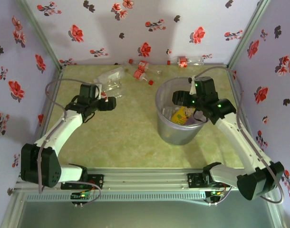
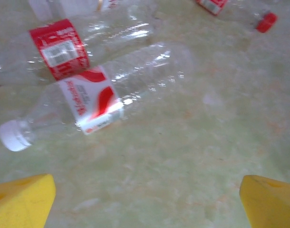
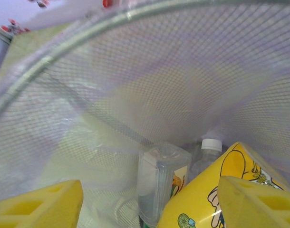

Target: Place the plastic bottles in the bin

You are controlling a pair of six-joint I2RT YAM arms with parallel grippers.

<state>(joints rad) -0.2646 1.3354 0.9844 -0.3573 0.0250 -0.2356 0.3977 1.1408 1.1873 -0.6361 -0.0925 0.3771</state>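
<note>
The bin (image 1: 160,107), a translucent grey-lavender bucket, stands right of centre. Inside it lie a yellow bottle (image 1: 183,115), a clear square bottle (image 3: 161,180) and a white-capped bottle (image 3: 210,147). My right gripper (image 1: 180,99) hangs over the bin's mouth; its jaws stand open above the yellow bottle (image 3: 207,199), against the mesh wall (image 3: 159,71). My left gripper (image 2: 147,204) is open over bare table, just short of a clear bottle with a red-white label and white cap (image 2: 88,102). A second clear bottle (image 2: 59,47) with a red label lies behind that one.
More bottles lie along the back wall: clear ones (image 1: 109,78), red-labelled ones (image 1: 142,69) and one at the back right (image 1: 190,61). A red-capped bottle (image 2: 266,21) lies to the far right in the left wrist view. Floral walls close in three sides.
</note>
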